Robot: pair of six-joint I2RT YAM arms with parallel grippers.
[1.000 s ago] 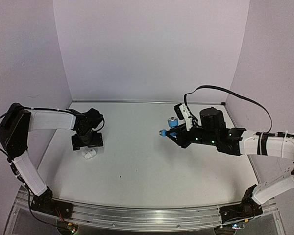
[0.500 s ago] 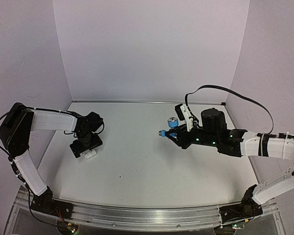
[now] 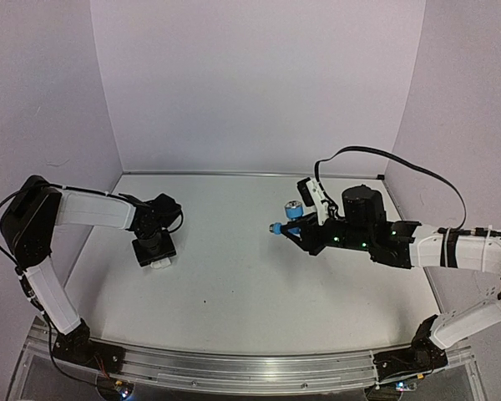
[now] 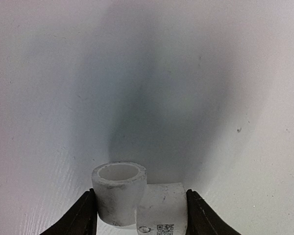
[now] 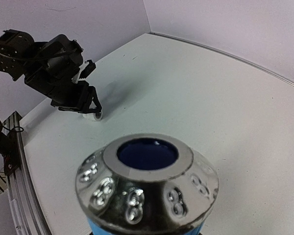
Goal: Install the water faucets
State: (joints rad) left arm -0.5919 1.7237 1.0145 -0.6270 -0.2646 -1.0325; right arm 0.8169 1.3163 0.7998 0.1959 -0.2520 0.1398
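The white fitting (image 4: 137,200) sits on the counter (image 3: 234,284) squarely between the left fingers (image 4: 83,218). Its open round socket presses against one black finger and its blocky end, which bears a small printed code, against the other, so the fingers are clamped on it from both sides. From the top view the left arm (image 3: 92,209) reaches out low over the left part of the counter with its wrist bent down, the fingers pointing at the surface and the fitting showing just at their tips. Well apart to the right, the light-blue tap (image 3: 293,214) is pinched in the right fingers (image 3: 301,231) and held clear above the counter, one blue end jutting left toward the other arm. In the right wrist view its chrome-ringed end with a dark blue opening fills the foreground. The right arm (image 3: 451,249) stretches nearly level across the counter from the right edge.
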